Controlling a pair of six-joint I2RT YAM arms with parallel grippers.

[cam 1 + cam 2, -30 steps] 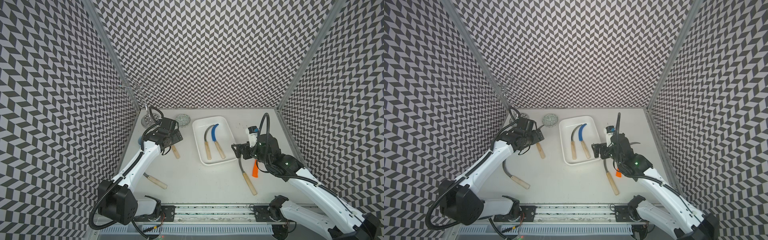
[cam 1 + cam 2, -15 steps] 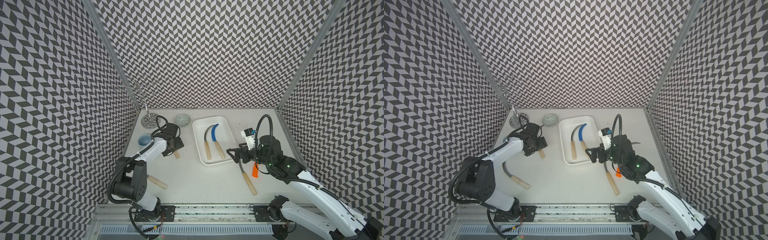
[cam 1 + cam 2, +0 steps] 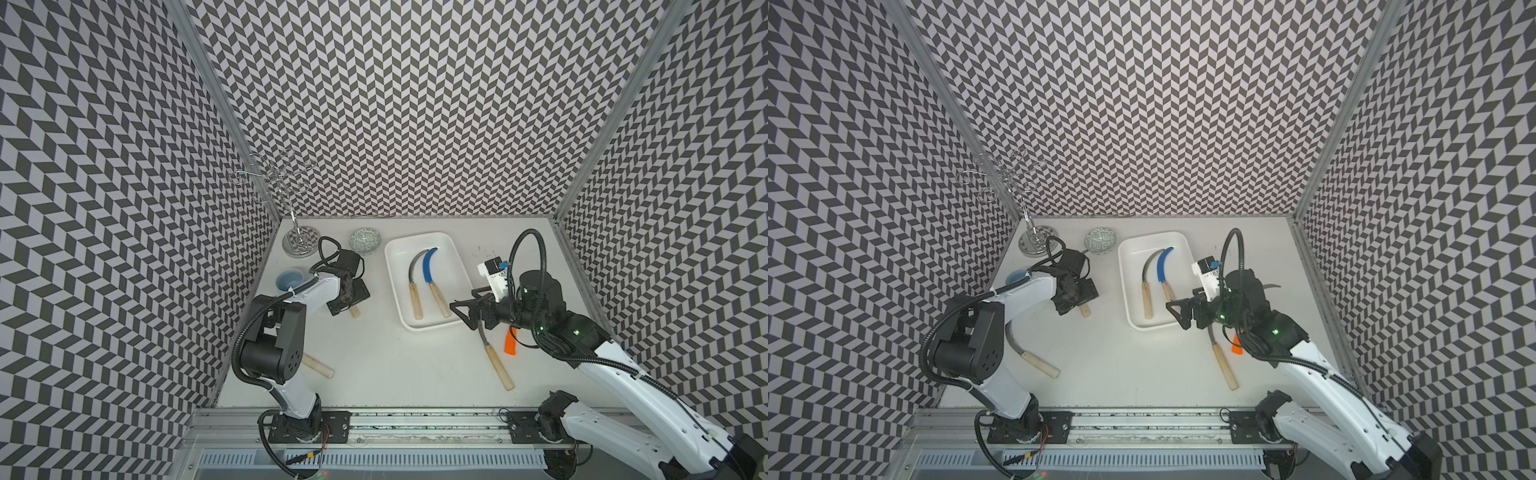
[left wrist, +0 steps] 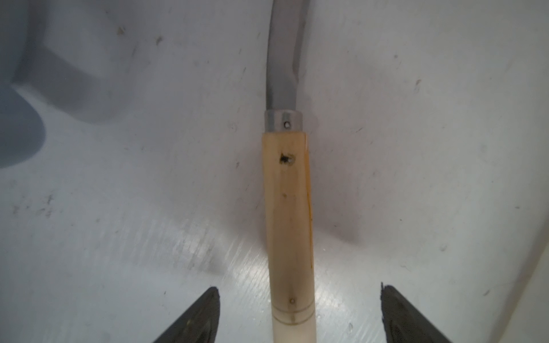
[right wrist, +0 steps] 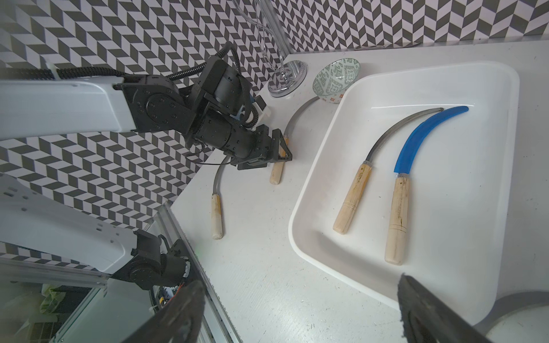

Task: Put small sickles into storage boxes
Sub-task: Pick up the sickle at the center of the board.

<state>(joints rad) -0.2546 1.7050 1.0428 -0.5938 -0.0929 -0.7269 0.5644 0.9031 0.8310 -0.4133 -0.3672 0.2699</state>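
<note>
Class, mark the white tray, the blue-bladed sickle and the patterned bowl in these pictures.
white tray [image 3: 451, 274]: in a top view, on its bare floor.
blue-bladed sickle [image 5: 416, 139]: in the right wrist view, mid-blade.
patterned bowl [image 3: 365, 241]: in a top view, on its inside.

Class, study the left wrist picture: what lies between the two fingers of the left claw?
The pale wooden handle of a grey-bladed sickle lies between the fingers of the left claw, a gap on each side. The left wrist view shows this.

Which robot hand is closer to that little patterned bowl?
Left. The left hand is close in front of the bowl; the right hand is diagonally across the white tray.
</note>
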